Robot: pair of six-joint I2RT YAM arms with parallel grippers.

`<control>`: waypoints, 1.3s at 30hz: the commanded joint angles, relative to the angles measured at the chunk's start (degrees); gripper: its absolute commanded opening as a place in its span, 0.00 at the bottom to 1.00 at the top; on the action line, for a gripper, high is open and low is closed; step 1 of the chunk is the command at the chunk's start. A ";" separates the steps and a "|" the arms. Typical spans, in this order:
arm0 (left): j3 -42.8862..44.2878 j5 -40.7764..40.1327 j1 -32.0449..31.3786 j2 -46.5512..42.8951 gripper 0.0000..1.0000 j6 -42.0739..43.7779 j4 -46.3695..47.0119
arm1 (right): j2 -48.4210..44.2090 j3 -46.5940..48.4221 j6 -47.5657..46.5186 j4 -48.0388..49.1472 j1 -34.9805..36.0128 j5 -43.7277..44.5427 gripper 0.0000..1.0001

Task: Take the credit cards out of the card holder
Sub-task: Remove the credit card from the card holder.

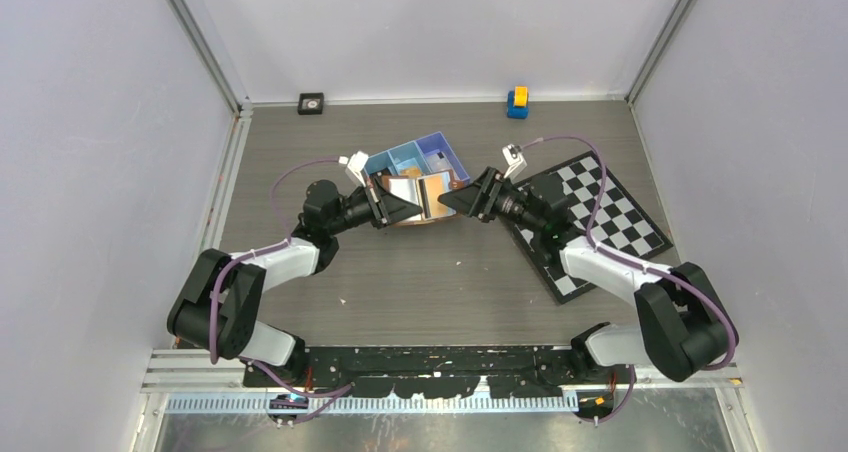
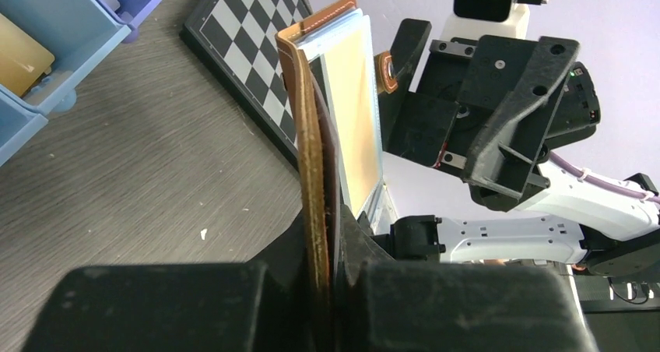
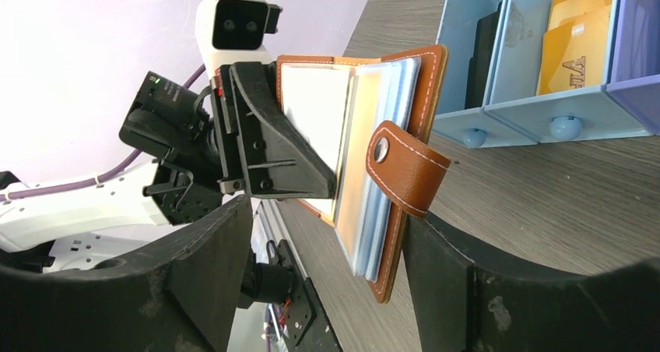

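1. Both jaws of my left gripper [image 2: 331,239] were clamped on one cover of the brown card holder [image 2: 311,134], which was held open in the air near the blue tray [image 1: 398,158].
2. My right gripper [image 1: 455,200] stood wide, straddling the strap side.
3. Pale credit cards [image 3: 383,134] sat inside the holder.

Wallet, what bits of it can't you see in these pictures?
- Bottom of the wallet: left wrist view, buried between the fingers of the left hand.
- The cards: right wrist view shows only stacked pale edges, so they cannot be counted.
- The front page: right wrist view, partly behind the left hand.
- Top view: the wallet is small, but its open pages show.
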 commanded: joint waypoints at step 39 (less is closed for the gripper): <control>-2.14 -11.71 0.20 -24.12 0.31 13.33 -14.32 | -1.73 1.34 -2.95 -5.67 -1.57 6.88 0.01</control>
